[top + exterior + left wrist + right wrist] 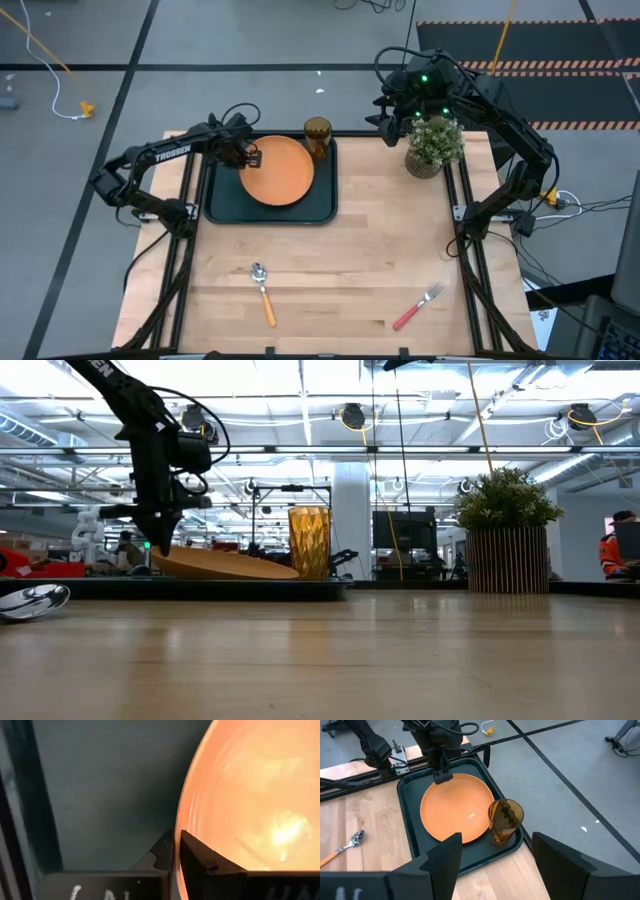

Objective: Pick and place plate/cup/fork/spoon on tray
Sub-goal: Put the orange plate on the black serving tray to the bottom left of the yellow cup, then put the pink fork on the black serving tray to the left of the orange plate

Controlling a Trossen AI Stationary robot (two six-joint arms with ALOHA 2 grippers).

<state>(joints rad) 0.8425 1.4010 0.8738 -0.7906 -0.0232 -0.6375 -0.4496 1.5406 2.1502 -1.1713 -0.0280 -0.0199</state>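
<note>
Tray [215, 205] holds plate [278, 170], tilted, its rim pinched by left gripper [250, 157]: stiff, light, probably slick. Cup [318, 138] stands on the tray. Right gripper [492, 852] hovers, its 2 fingers spread. Spoon [262, 290], fork [418, 306] on table: grip handles.

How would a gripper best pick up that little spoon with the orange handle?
Probably from straight above, pinching across the narrow orange handle of the spoon. It lies flat on the wooden table, apart from other things, and the handle is straighter than the rounded metal bowl.
</note>
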